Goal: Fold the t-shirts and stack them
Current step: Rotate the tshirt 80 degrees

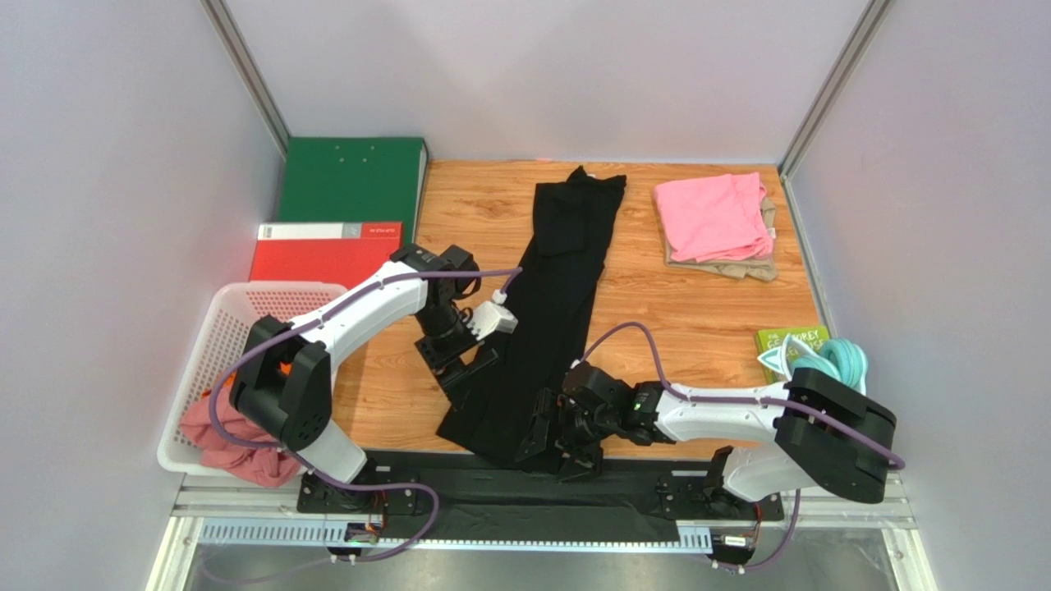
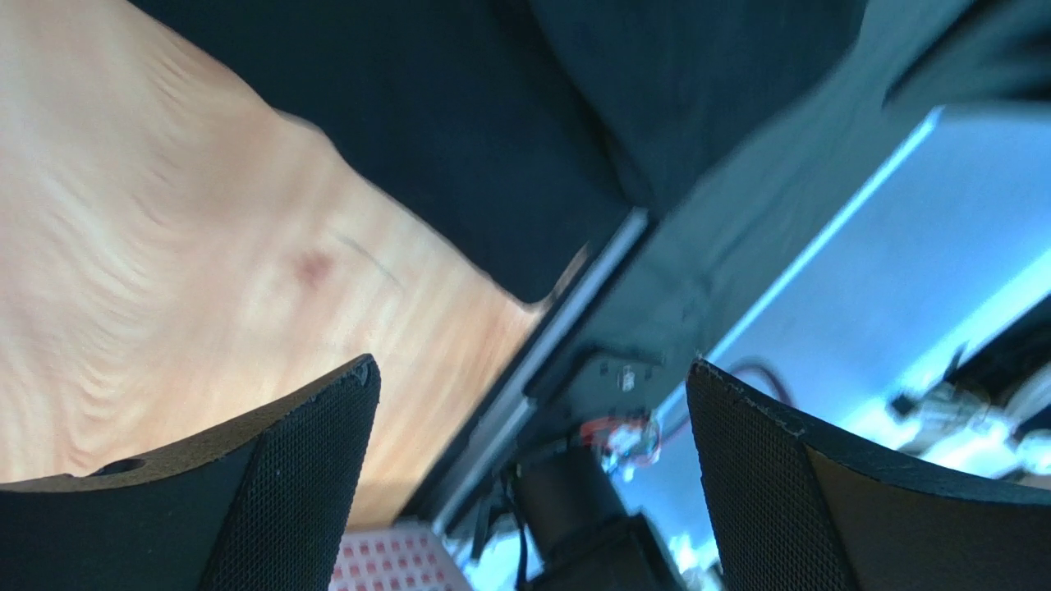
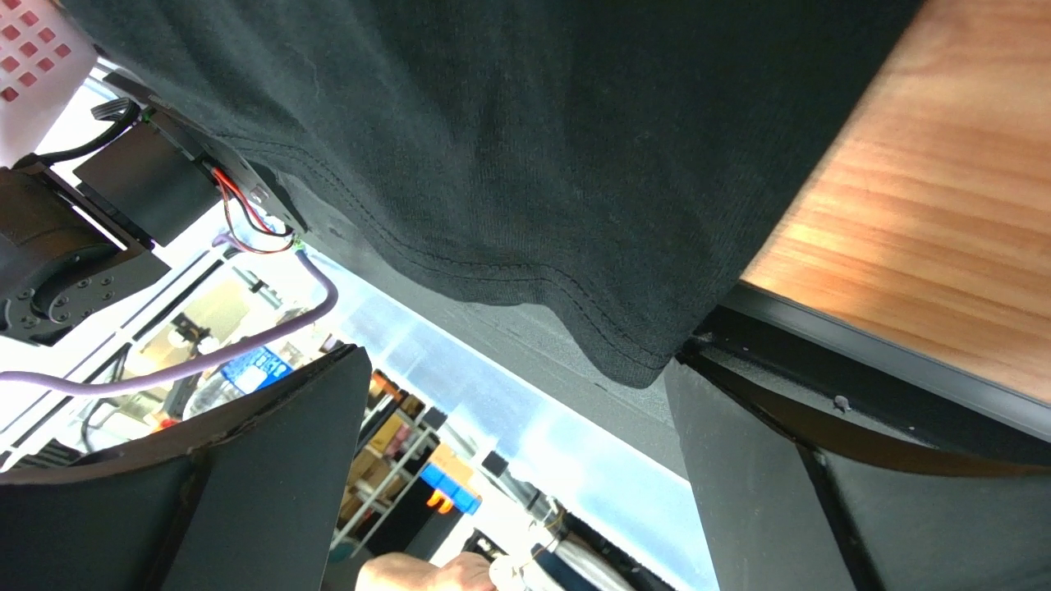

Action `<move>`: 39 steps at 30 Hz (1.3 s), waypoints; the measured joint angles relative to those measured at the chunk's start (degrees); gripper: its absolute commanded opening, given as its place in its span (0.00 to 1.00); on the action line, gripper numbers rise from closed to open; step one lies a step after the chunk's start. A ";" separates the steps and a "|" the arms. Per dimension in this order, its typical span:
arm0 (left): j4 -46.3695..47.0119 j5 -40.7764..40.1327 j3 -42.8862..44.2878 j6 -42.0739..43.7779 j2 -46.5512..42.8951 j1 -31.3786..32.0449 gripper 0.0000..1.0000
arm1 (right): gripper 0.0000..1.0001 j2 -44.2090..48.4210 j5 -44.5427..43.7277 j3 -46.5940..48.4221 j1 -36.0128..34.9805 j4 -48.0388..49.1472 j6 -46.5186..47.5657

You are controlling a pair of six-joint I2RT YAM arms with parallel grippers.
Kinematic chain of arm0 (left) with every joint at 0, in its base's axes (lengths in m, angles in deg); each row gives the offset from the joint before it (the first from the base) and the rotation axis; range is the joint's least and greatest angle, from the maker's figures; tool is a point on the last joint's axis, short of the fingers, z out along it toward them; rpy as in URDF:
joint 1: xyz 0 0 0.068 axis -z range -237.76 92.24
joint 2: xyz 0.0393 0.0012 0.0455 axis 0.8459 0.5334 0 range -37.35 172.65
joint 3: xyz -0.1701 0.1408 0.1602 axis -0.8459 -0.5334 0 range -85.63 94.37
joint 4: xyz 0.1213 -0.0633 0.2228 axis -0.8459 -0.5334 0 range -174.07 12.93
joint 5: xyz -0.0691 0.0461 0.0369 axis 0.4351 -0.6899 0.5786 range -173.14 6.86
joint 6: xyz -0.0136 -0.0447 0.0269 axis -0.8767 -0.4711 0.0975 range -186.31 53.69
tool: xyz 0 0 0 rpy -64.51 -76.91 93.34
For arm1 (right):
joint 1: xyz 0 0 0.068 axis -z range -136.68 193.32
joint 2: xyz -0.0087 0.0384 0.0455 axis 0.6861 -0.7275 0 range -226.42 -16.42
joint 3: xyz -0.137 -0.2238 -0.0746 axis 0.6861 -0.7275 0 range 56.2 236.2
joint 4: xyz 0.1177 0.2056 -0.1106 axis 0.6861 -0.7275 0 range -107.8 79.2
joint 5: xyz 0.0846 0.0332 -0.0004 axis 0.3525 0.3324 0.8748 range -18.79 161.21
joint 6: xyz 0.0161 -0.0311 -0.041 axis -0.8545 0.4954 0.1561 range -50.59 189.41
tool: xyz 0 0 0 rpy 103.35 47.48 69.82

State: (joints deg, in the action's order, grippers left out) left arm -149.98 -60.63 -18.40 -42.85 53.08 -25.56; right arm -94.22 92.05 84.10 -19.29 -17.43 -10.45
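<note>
The left gripper [image 2: 531, 382] stands with its two black mesh-faced fingers spread wide and nothing between them. It hovers at the left edge of the long black cloth t-shirt [image 1: 555, 283], above the near half. The right gripper [image 3: 518, 369] is also spread wide and empty, at the stitched hem of the black shirt's near end, where the cloth reaches the front rim of the wooden table [image 1: 691, 314].

The black t-shirt is folded lengthwise into one narrow strip that runs from the table's far edge down to its near edge.

Four shirts show in all. One is the black one. To its right, by its far end, one folded plain pink t-shirt [image 1: 713, 216] lies on top of one beige t-shirt [image 1: 730, 262]. Well to its left, one dusty-rose shirt [image 1: 228, 443] is crumpled in the single white plastic mesh basket [image 1: 234, 333].

Two binders lie left of the black shirt's far end, one green binder [image 1: 352, 179] and one red binder [image 1: 323, 250]. One teal coiled bundle [image 1: 846, 360] sits well to its right.
</note>
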 measured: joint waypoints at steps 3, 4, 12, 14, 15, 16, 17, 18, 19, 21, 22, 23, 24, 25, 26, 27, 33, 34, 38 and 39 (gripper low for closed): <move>4.11 1.46 1.07 -3.85 1.09 -1.55 0.99 | 1.00 1.07 -1.27 -0.55 -0.55 0.13 0.09; 5.70 1.88 0.59 -5.01 1.09 -2.34 0.99 | 1.00 1.40 -1.62 -0.79 -0.66 0.31 0.09; 14.64 -1.05 -5.64 -7.61 -4.61 -4.11 0.98 | 0.99 5.40 -8.57 -1.55 0.33 -1.70 2.05; 15.47 -1.70 -5.60 -7.52 -5.77 -4.11 0.97 | 0.97 6.95 -10.47 -2.34 1.46 -4.20 2.91; 15.58 -1.86 -5.60 -7.52 -5.81 -4.11 0.97 | 0.95 7.98 -10.73 -2.91 1.70 -4.94 3.10; 15.78 -1.97 -5.75 -7.52 -5.77 -4.11 0.97 | 0.93 8.92 -11.21 -3.39 1.68 -5.70 3.28; 16.28 -2.08 -6.29 -7.52 -5.75 -4.09 0.96 | 0.91 10.14 -11.72 -3.96 1.73 -6.64 3.41; 16.57 -2.23 -6.88 -7.52 -5.75 -4.04 0.96 | 0.89 10.97 -12.04 -4.37 1.88 -7.26 3.41; 16.63 -2.49 -7.52 -7.50 -5.75 -3.87 0.96 | 0.88 11.58 -12.28 -4.76 1.95 -7.67 3.43; 16.59 -2.78 -8.35 -7.50 -5.75 -3.43 0.96 | 0.84 11.76 -12.37 -5.09 1.95 -7.98 3.41; 16.59 -3.08 -8.59 -7.45 -5.75 -3.04 0.95 | 0.83 11.69 -12.33 -5.20 1.95 -8.00 3.39; 16.59 -3.23 -8.66 -7.30 -5.73 -2.64 0.92 | 0.82 11.63 -12.31 -5.22 1.95 -8.00 3.41; 16.61 -3.67 -8.66 -7.08 -5.70 -2.01 0.91 | 0.80 11.39 -12.24 -5.27 1.95 -7.96 3.37; 16.63 -3.93 -8.66 -6.91 -5.60 -1.36 0.90 | 0.80 11.06 -12.02 -5.27 1.95 -7.87 3.34; 16.74 -4.61 -8.72 -6.56 -5.29 -0.13 0.88 | 0.79 10.40 -11.72 -5.27 1.95 -7.58 3.30; 17.00 -5.03 -8.90 -6.34 -4.94 0.85 0.87 | 0.79 9.73 -11.34 -5.27 1.92 -7.23 3.19; 18.53 -8.26 -12.41 -4.15 -2.64 7.58 0.85 | 0.71 7.23 -10.05 -5.03 1.49 -4.02 2.54; 18.51 -8.31 -12.61 -3.87 -2.40 8.07 0.84 | 0.70 6.86 -10.01 -5.03 1.27 -3.28 2.38; 19.02 -8.76 -12.85 -2.93 -0.96 9.01 0.84 | 0.66 5.60 -10.01 -5.14 0.61 -1.11 1.62; 19.23 -8.90 -12.94 -2.73 -0.57 9.05 0.84 | 0.65 5.31 -9.99 -5.14 0.48 -0.68 1.42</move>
State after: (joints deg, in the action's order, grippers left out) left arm -130.74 -69.53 -31.34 -45.58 52.52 -16.51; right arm -88.91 82.06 78.96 -18.81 -18.11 -9.03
